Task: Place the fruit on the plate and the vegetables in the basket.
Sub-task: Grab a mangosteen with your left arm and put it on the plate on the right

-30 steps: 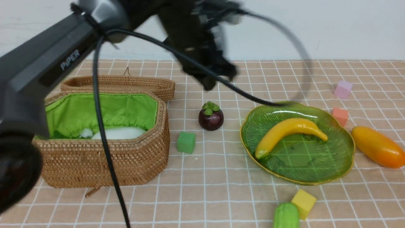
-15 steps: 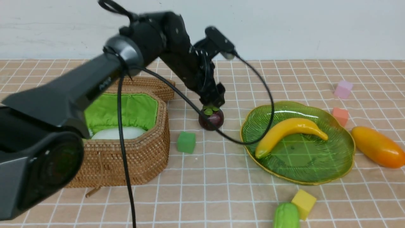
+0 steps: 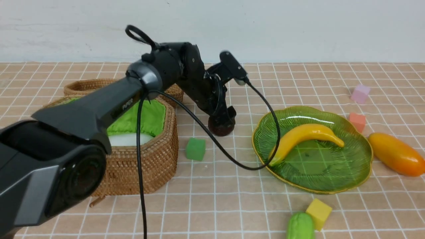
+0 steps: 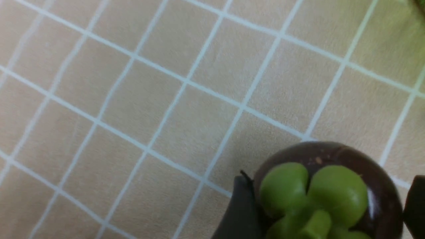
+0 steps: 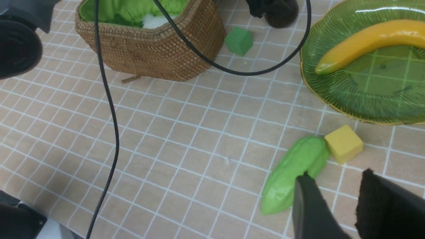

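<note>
Front view: one banana (image 3: 307, 137) on one plate (image 3: 335, 174); left tool (image 3: 222, 117) wide around one mangosteen (image 3: 219, 129).

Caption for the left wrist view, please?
Left gripper open, fingers either side of the mangosteen on the gridded table cover.

My front camera sits low between the two arms and faces forward across the counter (image 3: 232, 205) to the white wall (image 3: 298, 26). The left arm (image 3: 99, 106) looms in its near left corner. The left wrist camera looks almost straight down from very close, catching only tiles and the mangosteen (image 4: 315, 152) between the fingers (image 4: 237, 212) of the left hand (image 4: 327, 205). The front view shares that fruit, half hidden. The right wrist camera hangs higher, angled down and forward past the right hand (image 5: 337, 177). With the front view it shares the basket (image 5: 159, 56), plate (image 5: 382, 96), banana (image 5: 372, 38), gourd (image 5: 292, 172), green cube (image 5: 239, 40) and yellow cube (image 5: 343, 144).
</note>
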`<state>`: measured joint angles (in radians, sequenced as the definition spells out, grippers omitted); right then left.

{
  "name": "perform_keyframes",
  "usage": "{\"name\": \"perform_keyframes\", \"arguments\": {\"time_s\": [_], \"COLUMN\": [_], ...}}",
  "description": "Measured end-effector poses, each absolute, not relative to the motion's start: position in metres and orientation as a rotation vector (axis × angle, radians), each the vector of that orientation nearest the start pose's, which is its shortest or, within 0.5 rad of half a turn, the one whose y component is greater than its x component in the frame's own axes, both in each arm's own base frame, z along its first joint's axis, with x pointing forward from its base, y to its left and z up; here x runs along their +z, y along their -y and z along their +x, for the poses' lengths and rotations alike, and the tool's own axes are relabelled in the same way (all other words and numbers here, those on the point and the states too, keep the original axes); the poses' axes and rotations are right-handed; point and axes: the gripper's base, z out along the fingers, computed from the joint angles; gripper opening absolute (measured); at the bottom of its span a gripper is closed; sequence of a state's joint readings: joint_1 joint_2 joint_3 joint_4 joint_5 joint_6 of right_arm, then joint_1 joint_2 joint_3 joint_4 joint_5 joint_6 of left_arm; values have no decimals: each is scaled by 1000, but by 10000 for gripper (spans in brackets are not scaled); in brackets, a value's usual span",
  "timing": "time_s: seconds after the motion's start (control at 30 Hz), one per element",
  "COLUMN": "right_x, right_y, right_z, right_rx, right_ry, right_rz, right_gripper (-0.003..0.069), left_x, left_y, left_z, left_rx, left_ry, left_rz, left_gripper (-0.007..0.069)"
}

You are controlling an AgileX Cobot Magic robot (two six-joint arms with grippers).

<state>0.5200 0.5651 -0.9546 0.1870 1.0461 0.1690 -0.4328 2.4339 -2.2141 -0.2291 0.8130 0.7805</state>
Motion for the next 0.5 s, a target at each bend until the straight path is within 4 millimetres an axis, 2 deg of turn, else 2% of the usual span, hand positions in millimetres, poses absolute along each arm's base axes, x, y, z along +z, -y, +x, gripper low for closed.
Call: {"name": "perform_keyframes", "arguments": {"time_s": [0.2,0.37,0.5], "right_x": [392,392,392], "right_y": [-48,-48,-47], "right_z": [53,53,53], "right_rx": [622,621,616], "right_ry": [-2175,-2179,-2178], "right_rz": [-382,-383,-384], "right_gripper": [238,237,237], "left_x": [183,183,185], "left_y": [242,241,241], "left_z": [490,490,491], "left_rx": [-112,-93,-90], "left_ry": [-2125,-2126,-2138], "left_rz": [1321,1316,1274], "left_gripper": [591,549,549]}}
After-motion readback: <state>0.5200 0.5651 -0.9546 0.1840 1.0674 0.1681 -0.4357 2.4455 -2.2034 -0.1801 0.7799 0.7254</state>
